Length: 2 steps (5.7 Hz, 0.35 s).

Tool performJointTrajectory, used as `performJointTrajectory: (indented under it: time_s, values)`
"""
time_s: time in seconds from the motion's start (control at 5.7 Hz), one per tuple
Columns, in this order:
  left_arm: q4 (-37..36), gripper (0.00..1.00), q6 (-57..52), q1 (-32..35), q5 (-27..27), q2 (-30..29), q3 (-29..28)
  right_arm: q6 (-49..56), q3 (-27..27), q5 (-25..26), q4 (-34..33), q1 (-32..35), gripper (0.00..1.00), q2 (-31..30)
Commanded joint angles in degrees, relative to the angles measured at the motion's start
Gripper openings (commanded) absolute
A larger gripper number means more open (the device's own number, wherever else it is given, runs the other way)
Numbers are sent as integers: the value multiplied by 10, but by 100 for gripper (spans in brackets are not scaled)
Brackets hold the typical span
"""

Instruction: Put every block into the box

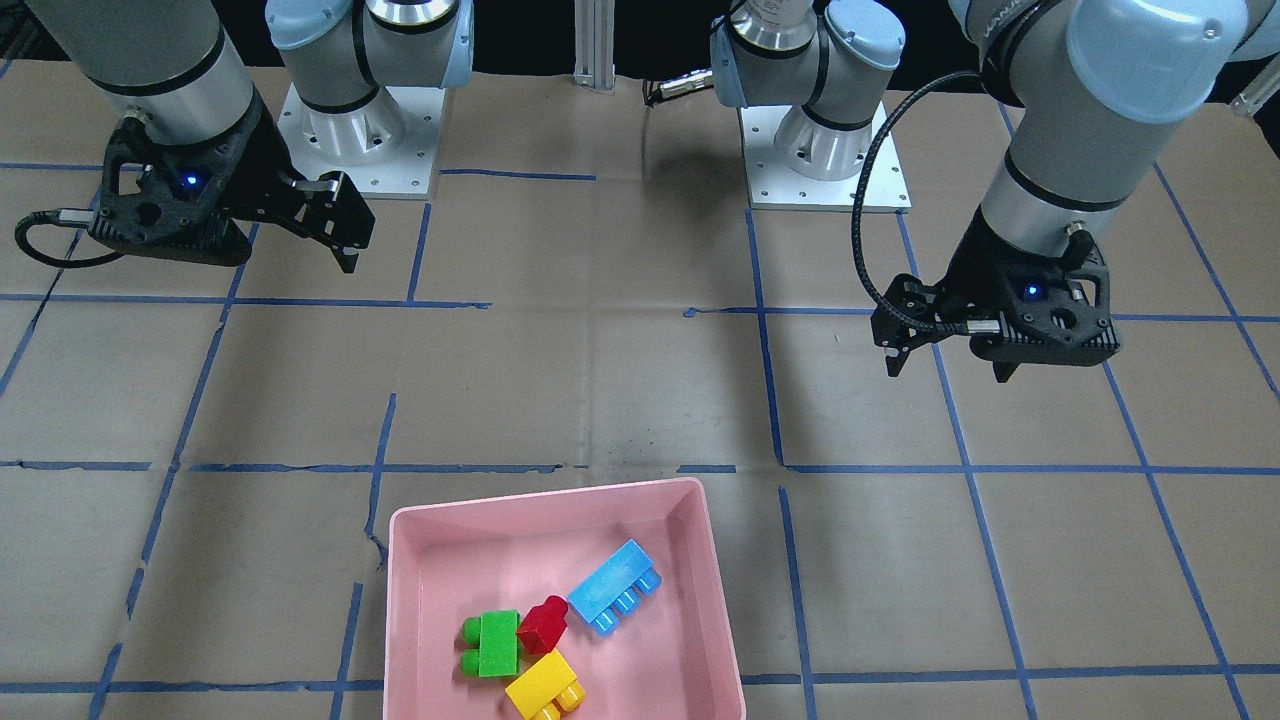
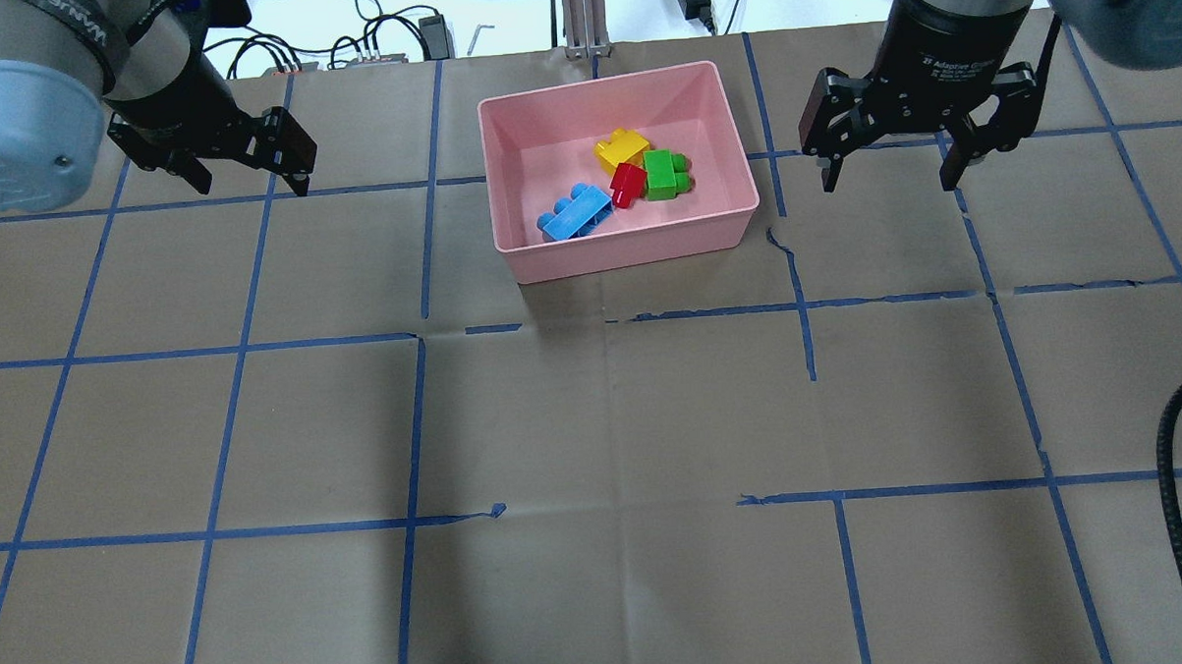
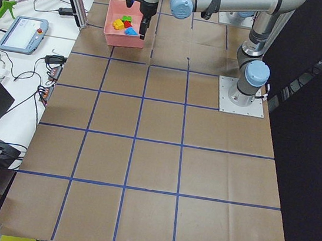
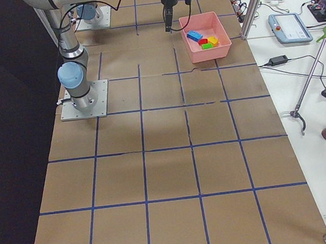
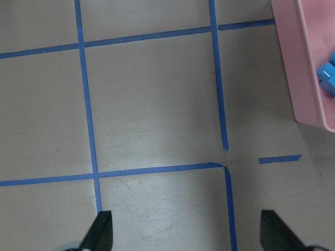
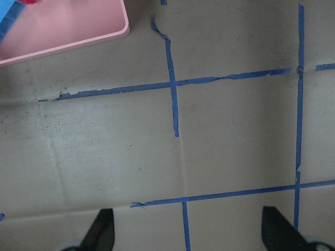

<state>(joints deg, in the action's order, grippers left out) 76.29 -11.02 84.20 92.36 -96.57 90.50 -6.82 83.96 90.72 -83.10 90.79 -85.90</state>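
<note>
The pink box stands at the far middle of the table. All the blocks lie inside it: yellow, green, red and light-blue, the first three touching. The front view shows the same: box, green, red, yellow, blue. My left gripper is open and empty, above the table left of the box. My right gripper is open and empty, right of the box.
Brown paper with a blue tape grid covers the table. The left wrist view shows the box's wall at its right edge. The right wrist view shows the box's corner at top left. Cables and devices lie beyond the far edge.
</note>
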Motion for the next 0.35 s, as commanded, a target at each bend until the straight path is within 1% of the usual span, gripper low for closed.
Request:
performJointTrajectory:
  time_s: [0.0,0.18]
  values:
    - [0,100,0,0,0,0,0,0,-3,-1,0,0,99,0]
    - [0,100,0,0,0,0,2,1,1,2,1,0,99,0]
